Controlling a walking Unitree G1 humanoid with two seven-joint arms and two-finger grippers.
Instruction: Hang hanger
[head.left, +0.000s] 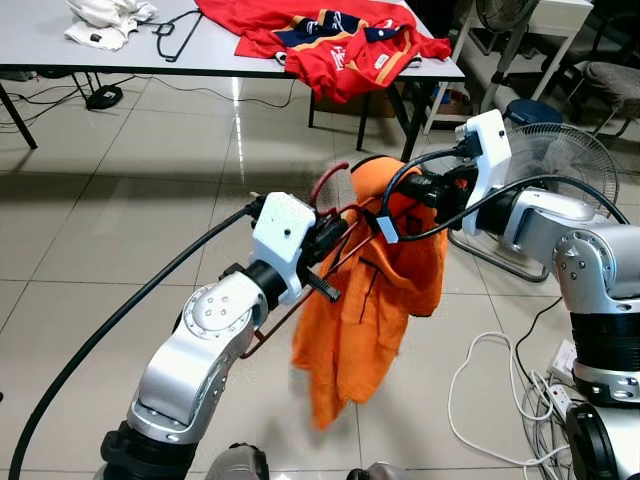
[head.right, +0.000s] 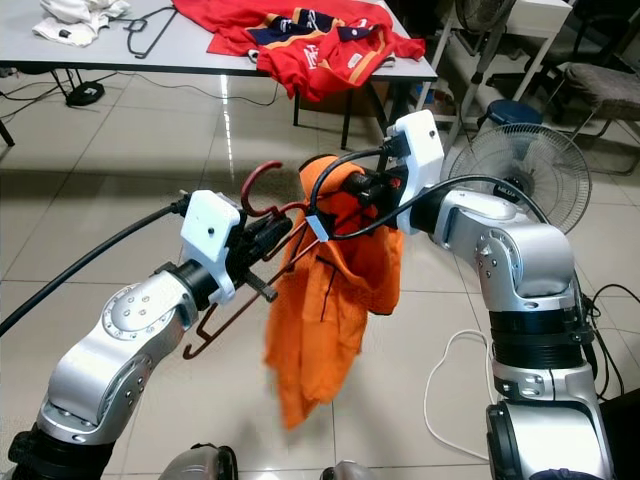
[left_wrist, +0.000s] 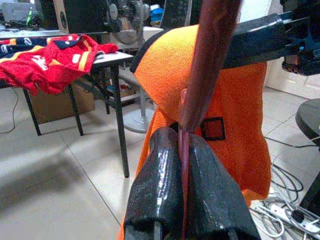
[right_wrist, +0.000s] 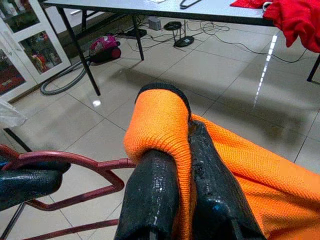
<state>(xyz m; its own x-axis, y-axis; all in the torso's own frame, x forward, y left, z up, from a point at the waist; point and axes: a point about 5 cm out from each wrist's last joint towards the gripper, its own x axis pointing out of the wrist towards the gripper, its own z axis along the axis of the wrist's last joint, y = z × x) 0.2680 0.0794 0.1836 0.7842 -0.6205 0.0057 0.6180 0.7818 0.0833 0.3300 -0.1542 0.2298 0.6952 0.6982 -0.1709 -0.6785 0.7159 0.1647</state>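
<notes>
A dark red wire hanger (head.left: 300, 300) is held in mid-air by my left gripper (head.left: 330, 240), whose fingers (left_wrist: 160, 190) are shut on its rod just below the hook (head.right: 262, 183). An orange garment (head.left: 375, 300) hangs over the hanger's far end and droops toward the floor. My right gripper (head.left: 440, 190) is shut on the garment's collar, and the orange cloth (right_wrist: 160, 125) is pinched between its two black fingers (right_wrist: 210, 200). The two grippers are close together at chest height.
A grey table (head.left: 130, 50) stands ahead with red shirts (head.left: 330, 40), a white cloth (head.left: 105, 20) and a black hanger (head.left: 175, 35). A floor fan (head.left: 560, 160) is at the right. Cables and a power strip (head.left: 555, 395) lie on the floor by my right side.
</notes>
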